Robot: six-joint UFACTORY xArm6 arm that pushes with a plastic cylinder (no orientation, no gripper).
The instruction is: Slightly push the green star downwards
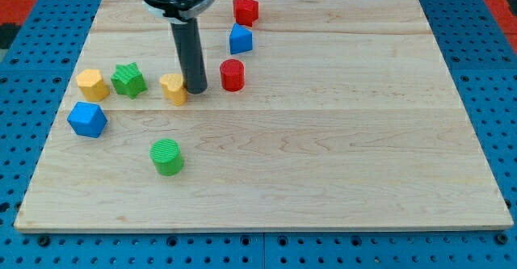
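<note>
Camera view, rod's tip (196, 89) on wooden table (339, 156), touching small yellow block (174, 87), green star (128, 80) further left beside yellow hexagon (93, 84), no tool to open or close.

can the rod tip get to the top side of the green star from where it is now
Probably yes, with a detour. My tip sits right of a yellow block, which lies between it and the green star. The board above both looks free, so it could swing round over the yellow block.
</note>
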